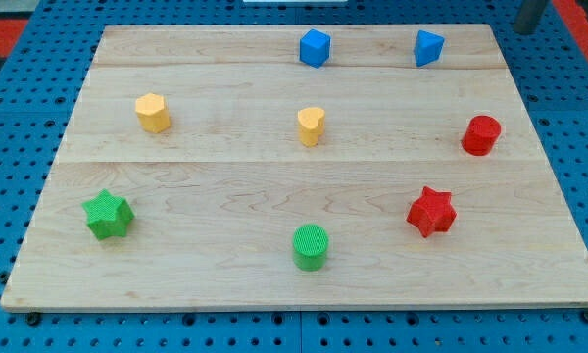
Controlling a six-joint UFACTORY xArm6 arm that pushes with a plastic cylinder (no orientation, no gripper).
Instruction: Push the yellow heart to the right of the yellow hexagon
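A pale wooden board [274, 176] is laid on a blue pegboard surface [10, 118]. My tip [525, 29] is seen at the view's top right corner, off the board, well apart from every block; the rod carries no jaws, so nothing is held. Taking the yellow heart [312, 126] at board centre as landmark: the yellow hexagon [153, 112] is placed well to its left. Above it sit a blue cube [315, 47] and, further right, a blue block [429, 47]. A red cylinder [481, 134] is located far right, a red star [431, 211] lower right, a green cylinder [311, 246] directly below, a green star [108, 215] lower left.
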